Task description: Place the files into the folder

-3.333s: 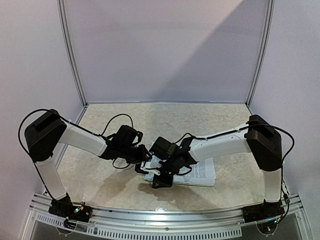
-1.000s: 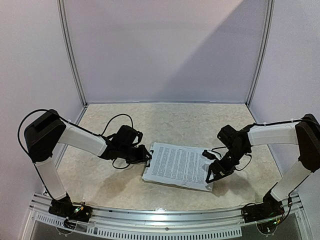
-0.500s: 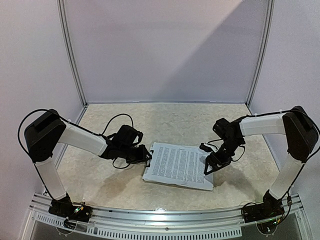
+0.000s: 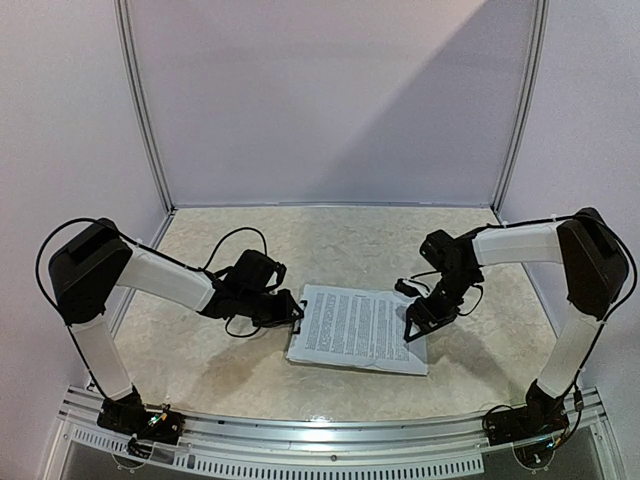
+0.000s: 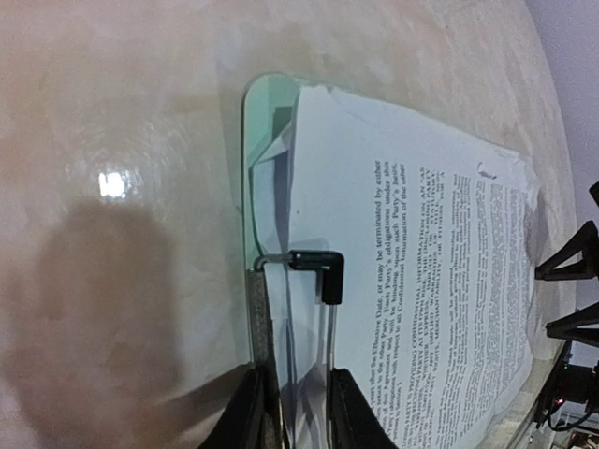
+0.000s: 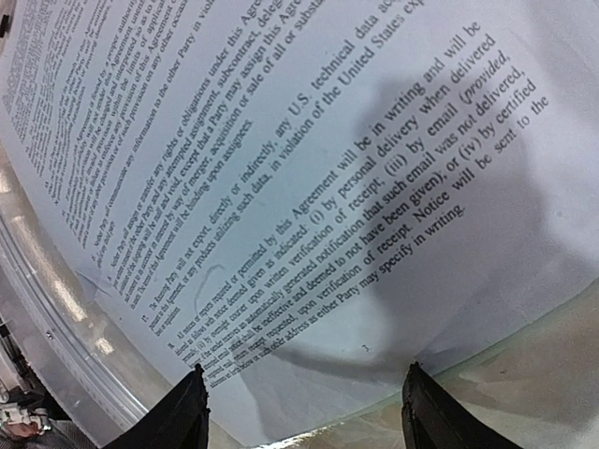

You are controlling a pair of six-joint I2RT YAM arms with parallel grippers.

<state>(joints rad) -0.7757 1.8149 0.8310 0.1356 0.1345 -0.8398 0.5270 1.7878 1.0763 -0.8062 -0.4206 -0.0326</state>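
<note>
The files (image 4: 355,328) lie as a stack of printed white sheets in the middle of the table, on top of the folder. Its mint-green edge (image 5: 257,122) shows beside the sheets (image 5: 440,281) in the left wrist view. My left gripper (image 4: 296,312) is at the stack's left end, shut (image 5: 292,416) on the folder's black clip (image 5: 318,267), whose lever stands between the fingers. My right gripper (image 4: 415,325) hovers open over the stack's right end. In the right wrist view the printed page (image 6: 281,187) fills the space ahead of its spread fingers (image 6: 182,416).
Bare marbled tabletop (image 4: 330,245) surrounds the stack. White walls with metal posts (image 4: 145,110) close in the back and sides. A slotted metal rail (image 4: 330,445) runs along the near edge between the arm bases.
My right arm pulled off the left end of the stack to its right, then edged back left over its right end, still open. The sheets now lie squarer. The left arm has not moved.
</note>
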